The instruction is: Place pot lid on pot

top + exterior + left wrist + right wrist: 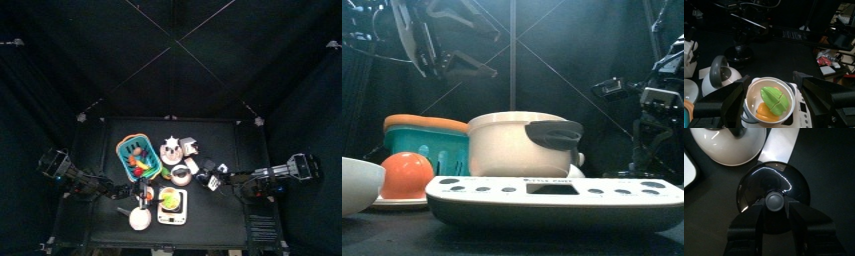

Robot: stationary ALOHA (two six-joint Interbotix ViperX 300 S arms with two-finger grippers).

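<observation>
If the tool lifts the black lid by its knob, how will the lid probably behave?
The black lid looks stiff, so it should keep its shape. Its glossy dome may be slippery; the round knob offers better hold. Being round, it might roll if dropped on edge.

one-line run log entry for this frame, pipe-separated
stage: grasping lid | right gripper: jaws closed on knob of black pot lid | left gripper: open above white pot holding toy food | lid: not on pot

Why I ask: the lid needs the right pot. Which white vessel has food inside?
The white pot on the toy stove, holding green and orange pieces; the grey-handled white pot beside it shows none.
</observation>
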